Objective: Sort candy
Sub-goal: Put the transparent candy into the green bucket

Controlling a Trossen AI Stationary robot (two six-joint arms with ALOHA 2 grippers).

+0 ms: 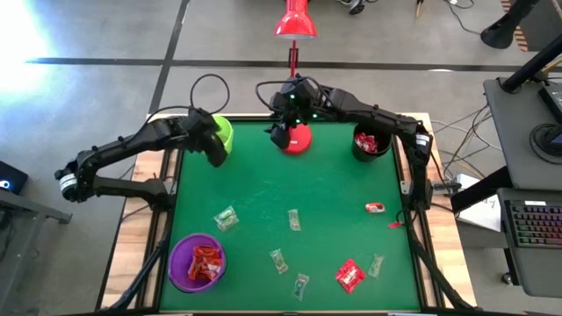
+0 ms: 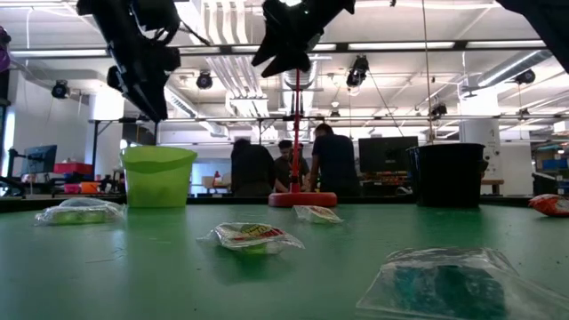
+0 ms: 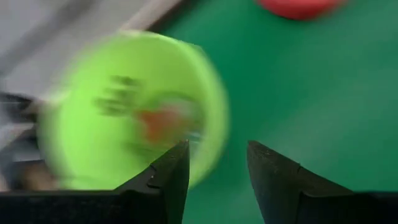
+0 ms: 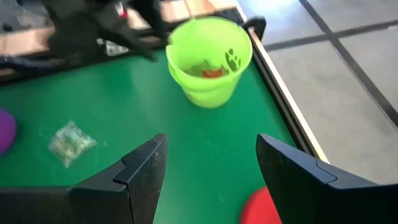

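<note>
— How far along was the sorting, going left from the red lamp?

— The left gripper hung at the lime-green cup, far-left of the lamp's base, fingers parted and nothing between them (a red-and-green sweet already lay in that cup). The purple cup, nearer and left of the lamp, held red sweets.

— And rightward?

— The right gripper hovered at the lamp's base, jaws spread wide, empty. The black cup, right of the lamp, held red pieces too. I'd judge it partly done: about eight loose candies lay on the green mat nearer than the lamp
</note>
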